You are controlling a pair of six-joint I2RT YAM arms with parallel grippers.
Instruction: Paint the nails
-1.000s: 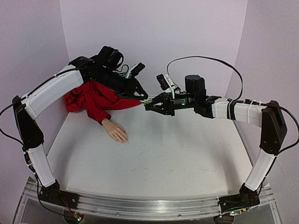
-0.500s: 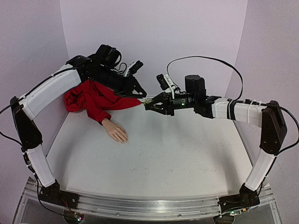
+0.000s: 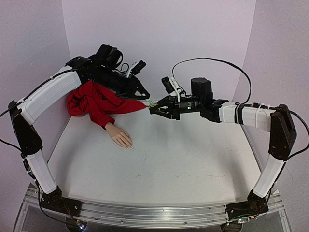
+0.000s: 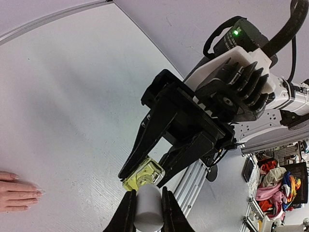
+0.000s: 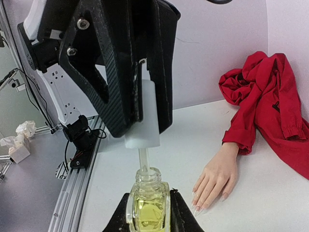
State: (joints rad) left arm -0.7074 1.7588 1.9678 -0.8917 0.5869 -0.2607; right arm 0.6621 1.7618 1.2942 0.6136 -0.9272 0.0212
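Note:
A pale mannequin hand (image 3: 119,136) with a red sleeve (image 3: 99,104) lies palm down at the back left of the table. Its nails (image 5: 195,208) point toward the near side. Above the table's middle, my right gripper (image 5: 148,212) is shut on a small glass bottle (image 5: 147,205) of yellowish liquid. My left gripper (image 4: 147,193) is shut on the bottle's white cap (image 4: 147,212). The cap (image 5: 142,121) stands just clear of the bottle's neck, with the brush stem (image 5: 144,159) still reaching into it. The two grippers meet tip to tip (image 3: 150,105), right of the hand.
The red sleeve bunches against the back left wall (image 3: 79,104). An aluminium rail (image 3: 154,212) runs along the near edge with both arm bases on it. A black cable (image 3: 217,63) loops above the right arm. Lilac walls close in the back and sides.
My left gripper has drawn back slightly up and to the left with the cap. The right arm, the bottle and the hand have stayed put.

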